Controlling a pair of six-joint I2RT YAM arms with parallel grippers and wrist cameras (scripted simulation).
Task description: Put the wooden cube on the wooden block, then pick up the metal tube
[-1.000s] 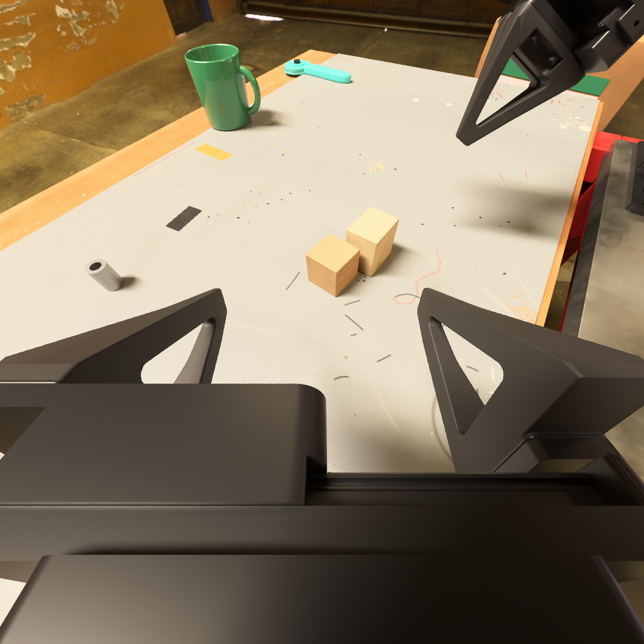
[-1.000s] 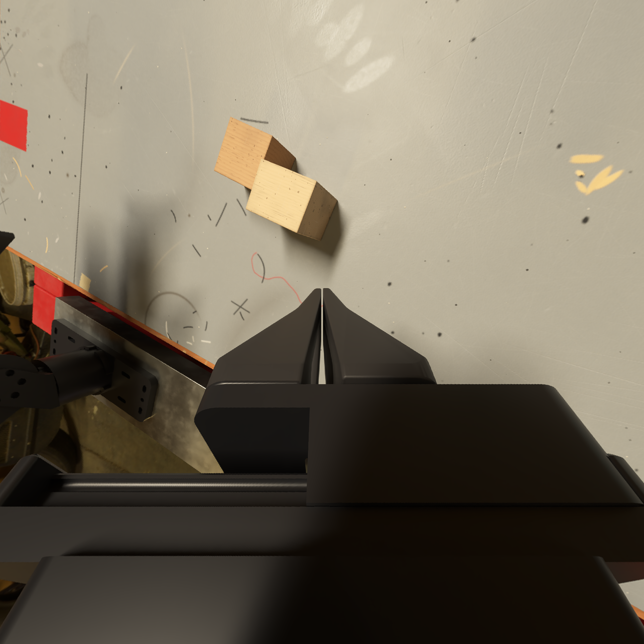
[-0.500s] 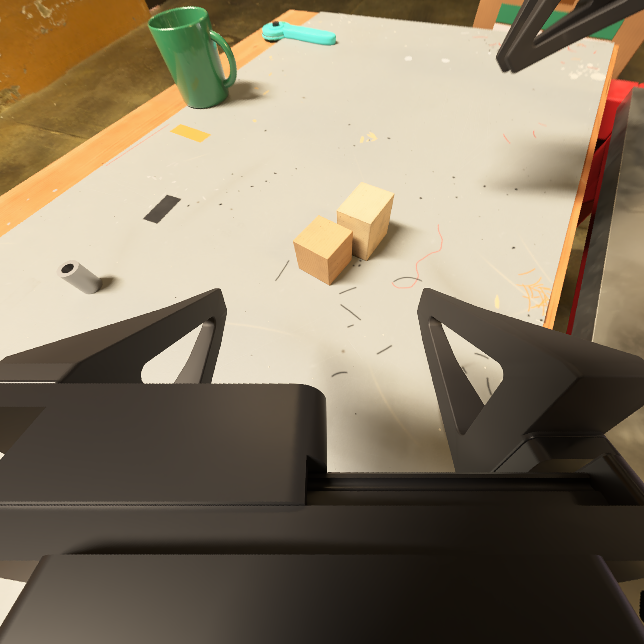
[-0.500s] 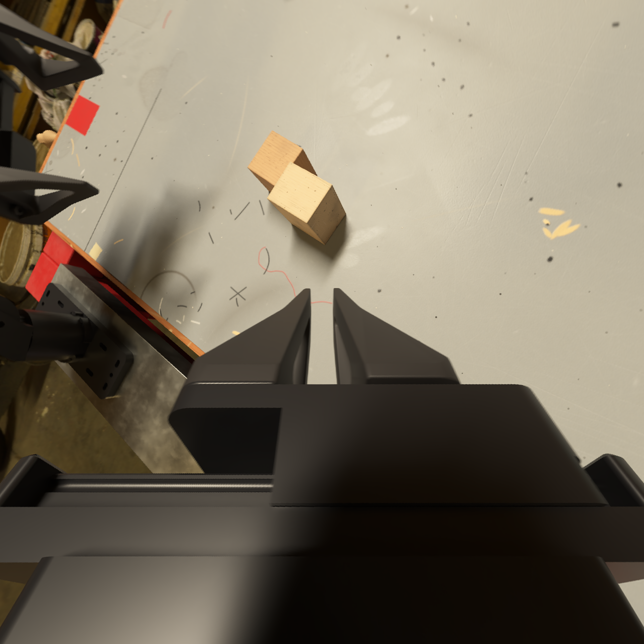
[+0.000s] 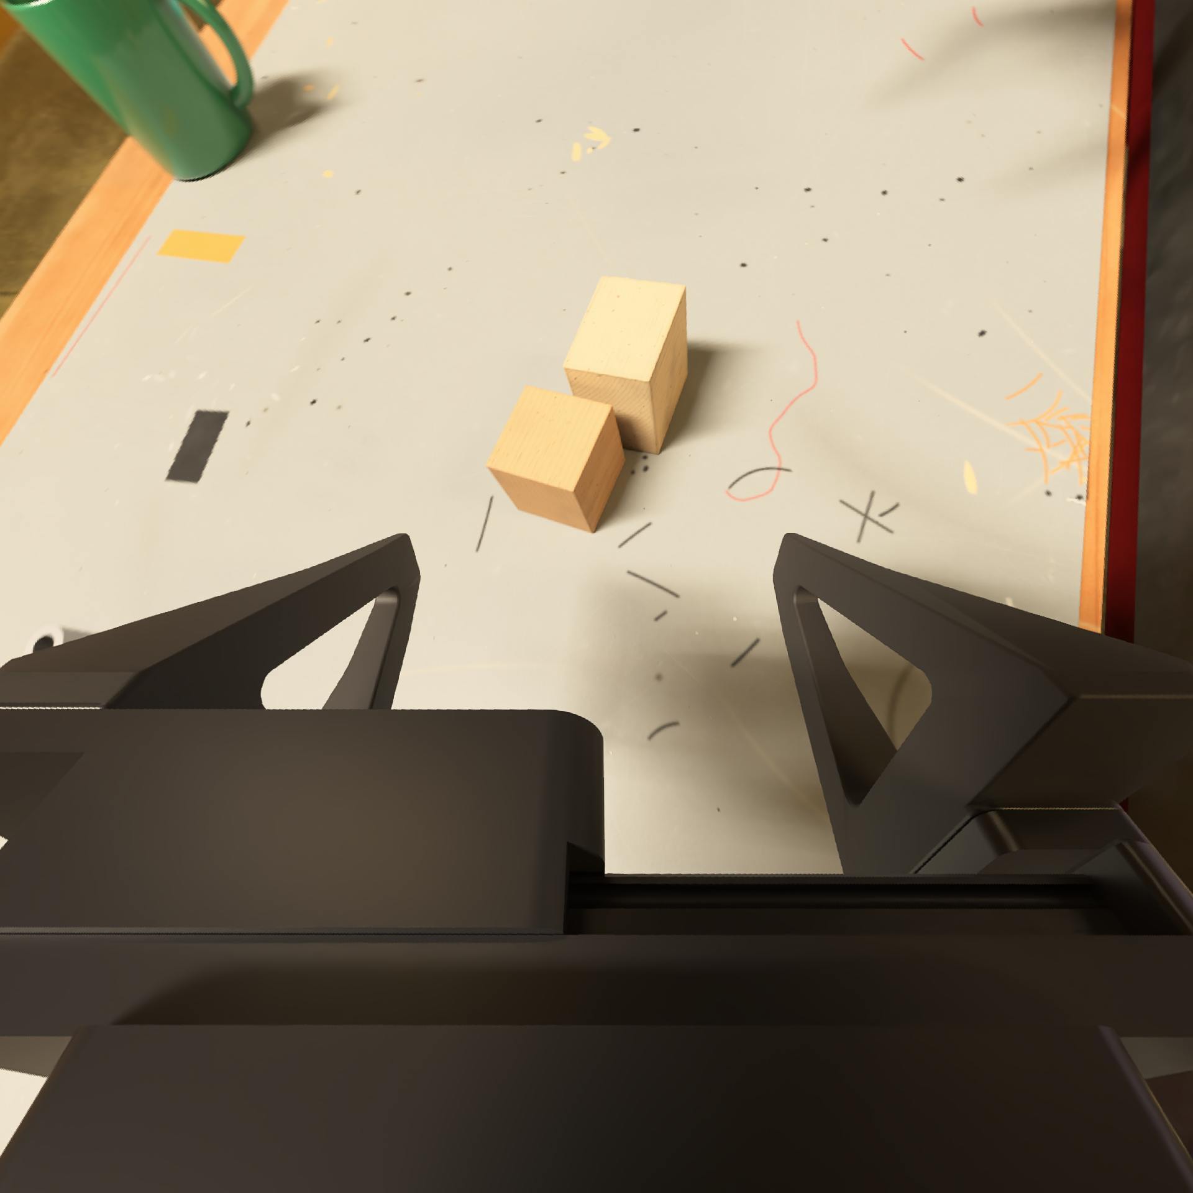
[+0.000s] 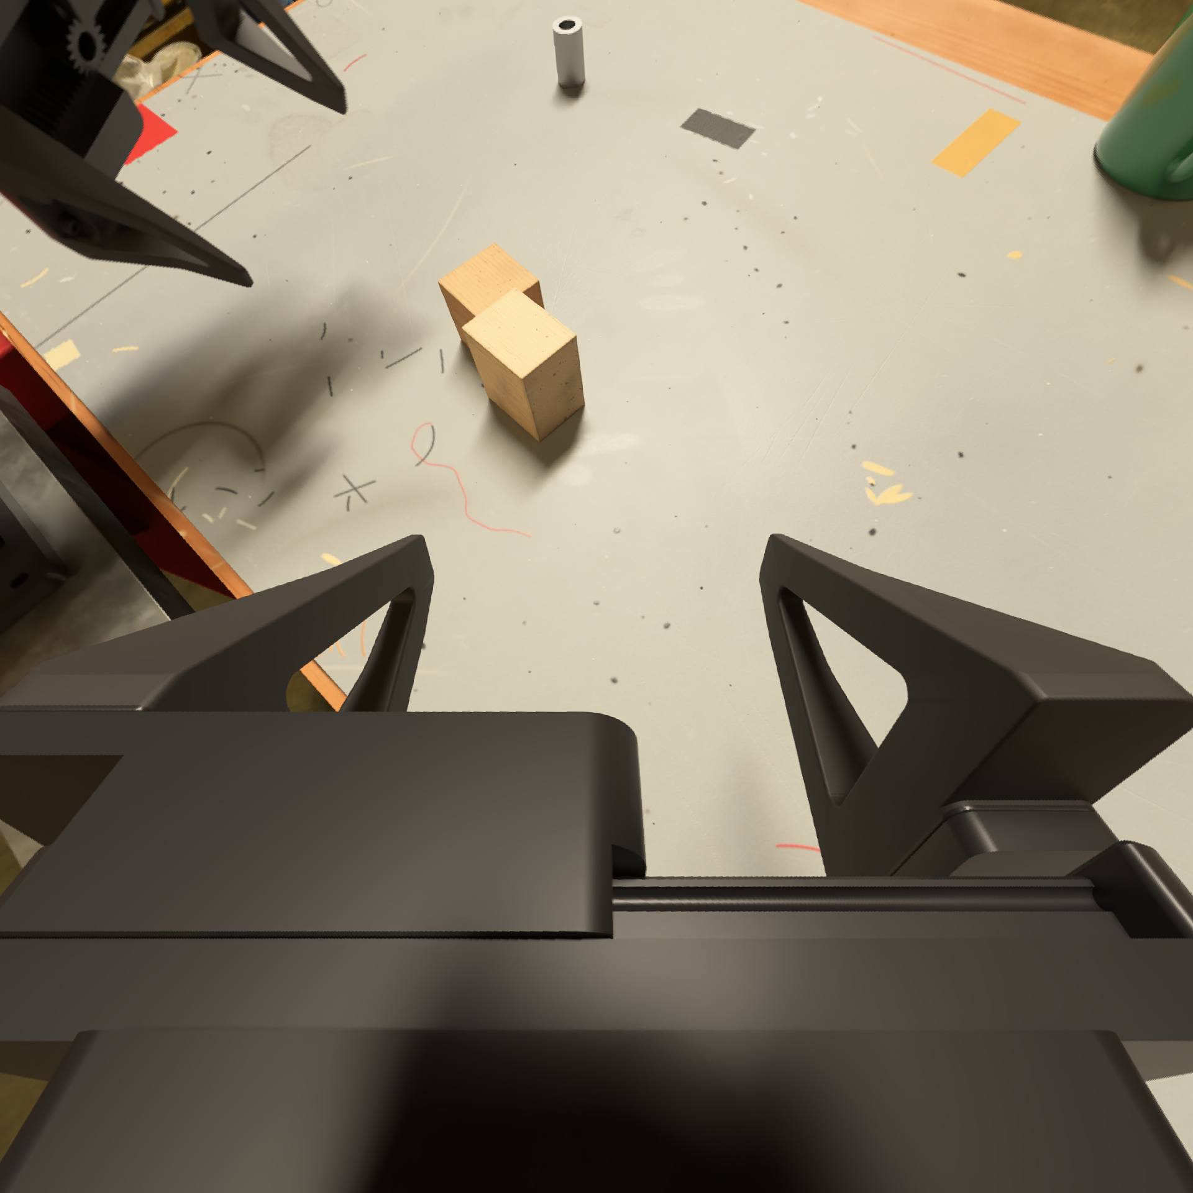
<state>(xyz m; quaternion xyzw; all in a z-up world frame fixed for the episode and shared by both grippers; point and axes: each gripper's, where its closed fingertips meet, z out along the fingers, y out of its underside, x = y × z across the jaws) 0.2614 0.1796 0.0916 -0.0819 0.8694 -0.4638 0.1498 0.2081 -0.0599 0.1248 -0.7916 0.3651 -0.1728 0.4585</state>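
Left end effector (image 5: 597, 555): fingers spread wide, nothing between them, hovering above the grey worktop (image 5: 774, 193) and facing the two wooden pieces. In the right wrist view it shows at the upper left (image 6: 294, 193), clear of the surface.

Right end effector (image 6: 594, 555): fingers likewise spread wide and empty, above the worktop, facing the same pieces from the opposite side.

Wooden cube (image 5: 556, 455): darker tan, standing on the worktop near its middle, one side touching the block. It is not on top of the block.

Wooden block (image 5: 629, 355): paler and taller, upright on the worktop, directly beside the cube; in the right wrist view it stands in front of the cube (image 6: 526, 358).

Metal tube (image 6: 569, 51): short grey cylinder with an open bore, well apart from the wooden pieces, on bare worktop. In the left wrist view only its end peeks out beside the left finger (image 5: 46, 638).

Green mug (image 5: 148, 84): at the worktop's wooden border, handle toward the middle.

Surface marks: yellow patch (image 5: 201, 246), dark patch (image 5: 197, 445), pen scribbles and specks.
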